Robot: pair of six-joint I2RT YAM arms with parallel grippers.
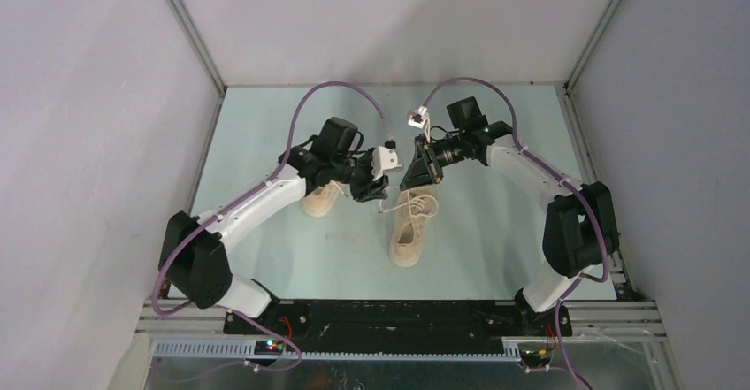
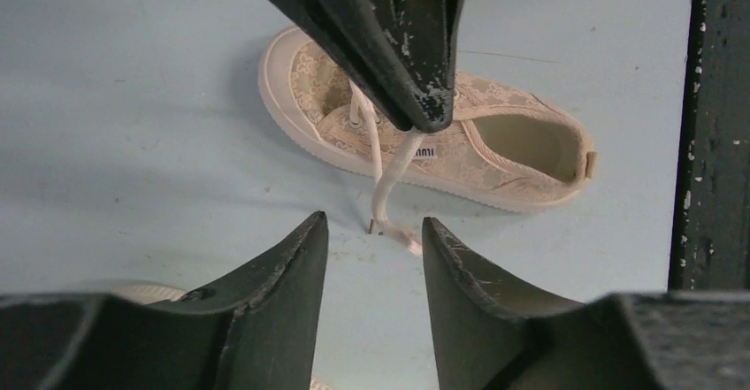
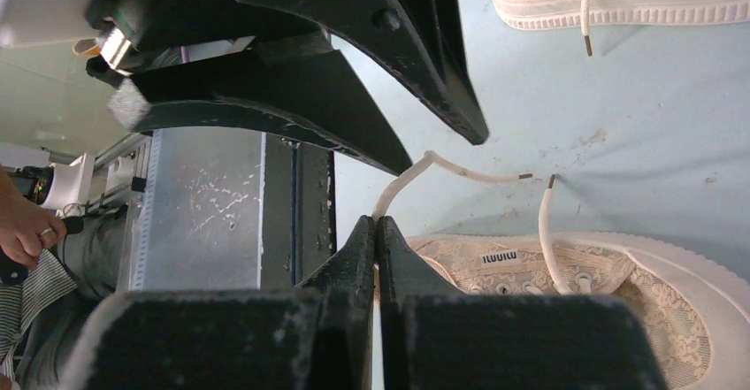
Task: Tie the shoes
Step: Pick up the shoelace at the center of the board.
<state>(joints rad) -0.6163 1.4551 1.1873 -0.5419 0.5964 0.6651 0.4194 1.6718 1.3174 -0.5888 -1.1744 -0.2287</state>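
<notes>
Right tool (image 3: 378, 224) clenches a lace (image 3: 402, 180); left tool (image 2: 374, 222) released; other shoe (image 1: 318, 202) half hidden.

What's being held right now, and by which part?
Right gripper, jaws shut, pinches a lace of the shoe near its free end. Left gripper holds nothing.

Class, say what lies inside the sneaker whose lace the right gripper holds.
Inside the sneaker only a bare beige insole shows. The toe end is covered by the upper and the right gripper, shut on the lace.
</notes>
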